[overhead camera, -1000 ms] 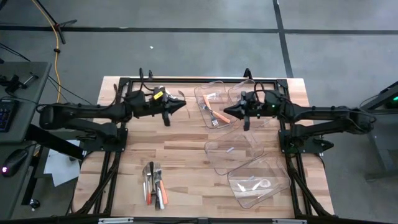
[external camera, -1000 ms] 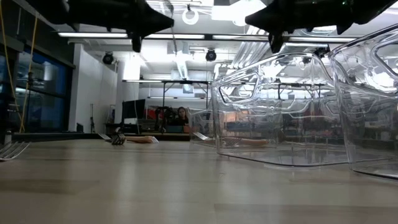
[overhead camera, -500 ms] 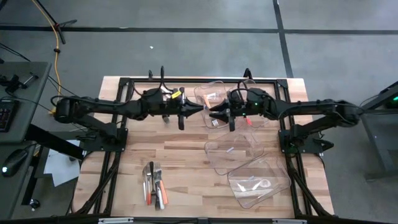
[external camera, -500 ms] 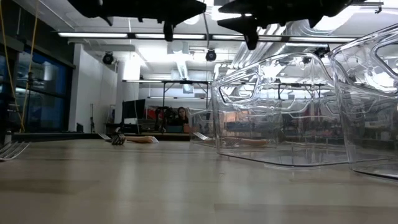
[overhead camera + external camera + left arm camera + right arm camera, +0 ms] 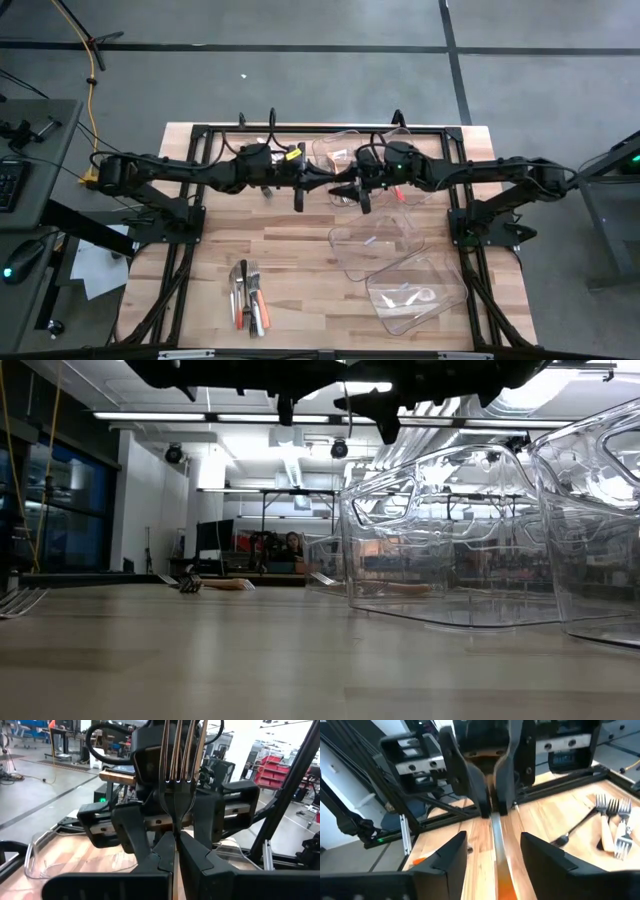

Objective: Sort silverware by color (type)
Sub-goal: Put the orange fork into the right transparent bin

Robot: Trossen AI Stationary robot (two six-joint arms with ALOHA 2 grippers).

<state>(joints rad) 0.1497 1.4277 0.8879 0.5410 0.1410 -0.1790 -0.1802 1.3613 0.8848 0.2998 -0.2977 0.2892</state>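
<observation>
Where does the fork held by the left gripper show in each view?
High: metal fork, far mid-table, between the arms.
Low: cannot be made out.
Left wrist: centre, tines pointing up.
Right wrist: centre, inside the right gripper.
Landmark: left gripper clamping it.

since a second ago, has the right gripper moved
Yes. In the high view the right gripper has slid left across the clear bin at the table's far edge, toward the left gripper and its fork.

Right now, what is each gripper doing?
Left gripper: shut on the orange-handled metal fork.
Right gripper: fingers open around that fork's handle, not clamped.
</observation>
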